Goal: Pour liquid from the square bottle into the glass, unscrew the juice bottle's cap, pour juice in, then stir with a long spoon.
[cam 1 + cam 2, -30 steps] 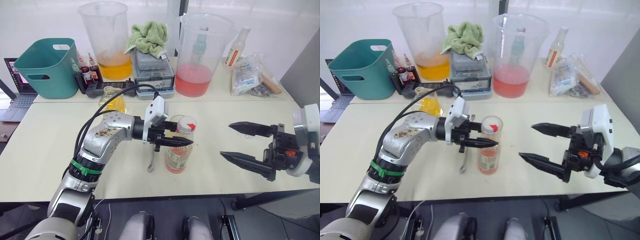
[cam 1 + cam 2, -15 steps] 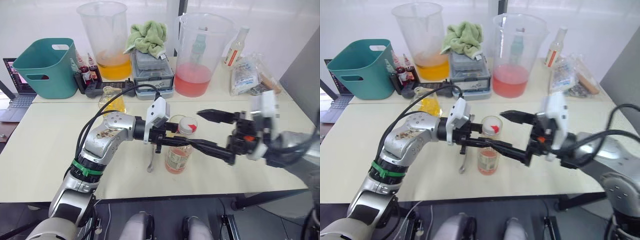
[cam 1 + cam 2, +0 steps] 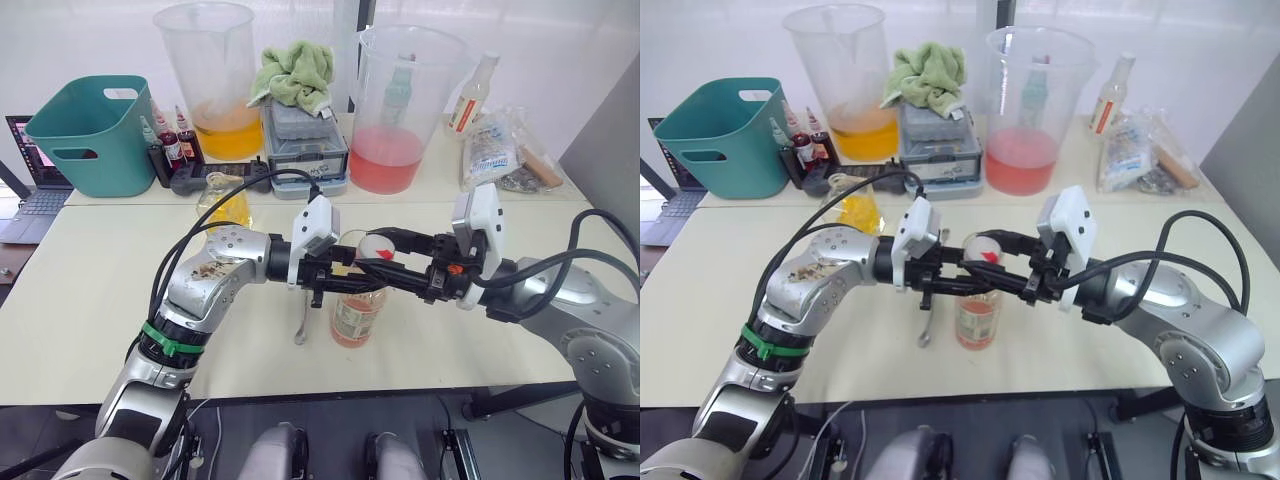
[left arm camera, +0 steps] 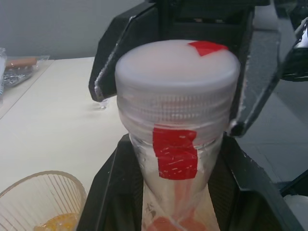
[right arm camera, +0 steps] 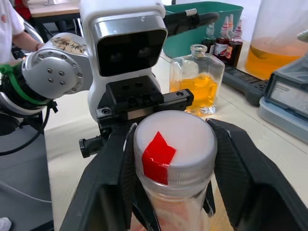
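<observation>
A: Item one, the juice bottle (image 3: 355,310)?
B: Upright near the middle of the cream table (image 3: 90,290), toward its near edge. Clear plastic, white-and-orange label, a little pinkish-orange liquid at the bottom.

A: The cap (image 5: 174,148)?
B: On the bottle's neck. Whitish, round, a red tape patch on top, a second red strip below it on the neck.

A: Left gripper (image 3: 352,283)?
B: Reaching in from the left, fingers pinched on the bottle's neck just under the cap.

A: Right gripper (image 3: 383,255)?
B: Reaching in from the right, level with the cap. Its two black fingers (image 5: 107,171) stand either side of the cap, slightly spread; whether they touch it cannot be told.

A: The square bottle (image 3: 226,198)?
B: Standing left of and beyond the juice bottle, behind the left arm. Yellow liquid inside, no stopper.

A: The long spoon (image 3: 301,322)?
B: Lying flat on the table just left of the juice bottle, bowl toward the near edge, partly under the left gripper.

A: The glass?
B: A ribbed clear rim (image 4: 41,190) with some yellow inside shows just beside the juice bottle in the left wrist view; cannot tell more.

A: Far row?
B: Teal basket (image 3: 85,130) at far left, small dark-red dropper bottles (image 3: 172,140) beside it, a jug with orange liquid (image 3: 215,85), a grey box (image 3: 305,145) topped by a green cloth (image 3: 295,70), a jug with pink liquid (image 3: 400,110), and plastic packets (image 3: 495,150) at far right.
</observation>
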Robot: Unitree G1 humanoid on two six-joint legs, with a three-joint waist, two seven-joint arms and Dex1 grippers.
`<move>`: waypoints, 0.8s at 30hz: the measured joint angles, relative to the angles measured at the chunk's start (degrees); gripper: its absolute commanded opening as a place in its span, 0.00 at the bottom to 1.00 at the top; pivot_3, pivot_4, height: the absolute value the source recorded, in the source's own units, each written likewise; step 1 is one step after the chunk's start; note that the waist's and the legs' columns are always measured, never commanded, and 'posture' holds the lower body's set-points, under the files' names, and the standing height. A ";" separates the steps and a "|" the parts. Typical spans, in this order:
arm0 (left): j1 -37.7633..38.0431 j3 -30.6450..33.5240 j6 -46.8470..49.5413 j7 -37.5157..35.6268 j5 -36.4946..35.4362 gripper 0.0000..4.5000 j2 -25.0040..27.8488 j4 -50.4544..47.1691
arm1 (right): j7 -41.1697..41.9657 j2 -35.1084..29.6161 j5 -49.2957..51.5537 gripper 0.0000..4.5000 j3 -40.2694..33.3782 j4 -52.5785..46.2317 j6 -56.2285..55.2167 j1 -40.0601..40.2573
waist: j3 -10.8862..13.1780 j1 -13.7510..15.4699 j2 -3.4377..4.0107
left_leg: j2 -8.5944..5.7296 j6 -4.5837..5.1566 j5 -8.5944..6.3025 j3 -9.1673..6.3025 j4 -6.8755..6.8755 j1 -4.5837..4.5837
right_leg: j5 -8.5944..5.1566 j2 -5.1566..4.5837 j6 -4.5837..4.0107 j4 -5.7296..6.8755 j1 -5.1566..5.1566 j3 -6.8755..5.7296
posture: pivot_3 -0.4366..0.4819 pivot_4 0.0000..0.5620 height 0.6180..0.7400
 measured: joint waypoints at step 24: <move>6.86 1.52 1.71 4.75 -0.86 0.28 4.98 -11.55 | 53.92 3.58 -15.67 0.68 16.38 37.82 -16.48 -26.52 | 0.00 -1.69 0.00 | 0.03 -0.04 0.02 -0.07 -0.04 0.02 | 0.01 0.12 0.00 0.11 -0.04 0.00 | 0.48 0.27 1.00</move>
